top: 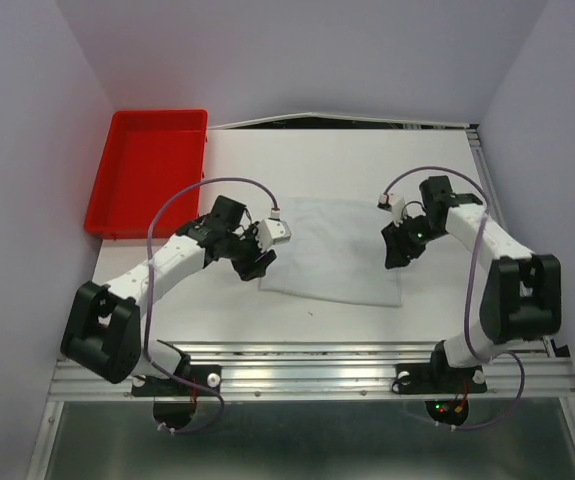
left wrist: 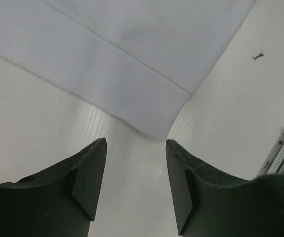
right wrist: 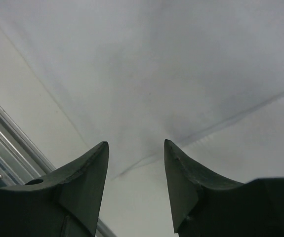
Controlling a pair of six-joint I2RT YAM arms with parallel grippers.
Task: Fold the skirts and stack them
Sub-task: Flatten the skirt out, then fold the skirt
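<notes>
Pinching both near corners evenly looks key to this fold: the skirt (top: pixel 335 250) lies flat mid-worktop (top: pixel 367 160), with the left pincer (top: pixel 257 265) and right pincer (top: pixel 399 255) part-open and empty at those corners, so seat each fully over the hem before closing.

Looks like a robotics lab cell rather than a home: white desk (top: pixel 347 160) boxed in by plain pale panels (top: pixel 27 120) on three sides, left arm (top: pixel 167 262) and right arm (top: pixel 487 250) bolted to a slotted aluminium rail (top: pixel 307 372) at the near edge, purple cables (top: pixel 163 205) looping off them, status lights (top: pixel 445 407) glowing below, red plastic bin (top: pixel 147 175) at the far left corner
</notes>
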